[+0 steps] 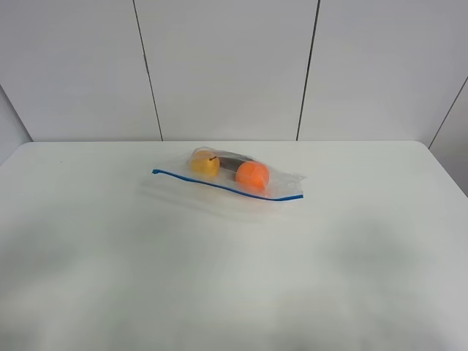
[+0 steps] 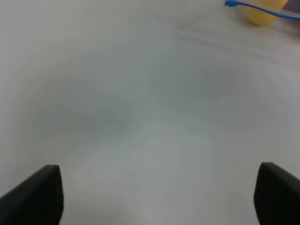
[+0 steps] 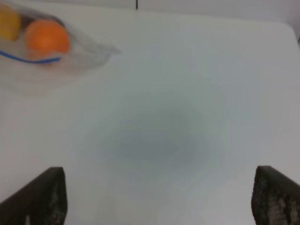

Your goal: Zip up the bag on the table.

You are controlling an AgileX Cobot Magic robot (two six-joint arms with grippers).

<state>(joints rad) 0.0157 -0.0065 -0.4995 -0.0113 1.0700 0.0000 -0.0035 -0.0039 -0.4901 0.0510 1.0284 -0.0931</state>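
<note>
The clear plastic bag [image 1: 228, 175] lies flat on the white table [image 1: 234, 278], a little behind its middle. Its blue zipper strip [image 1: 227, 186] runs along the near edge. A yellow fruit [image 1: 205, 164] and an orange fruit [image 1: 252, 175] show through the plastic. Neither arm appears in the high view. In the left wrist view the left gripper [image 2: 159, 197] is open over bare table, with the strip's end [image 2: 262, 9] and the yellow fruit far off. The right gripper [image 3: 159, 197] is open too, well short of the bag [image 3: 51, 49].
Grey wall panels [image 1: 227, 66] rise behind the table's far edge. The table's right rear corner [image 1: 428, 146] is rounded. Soft shadows fall on the near half of the tabletop. A dark item lies between the two fruits inside the bag.
</note>
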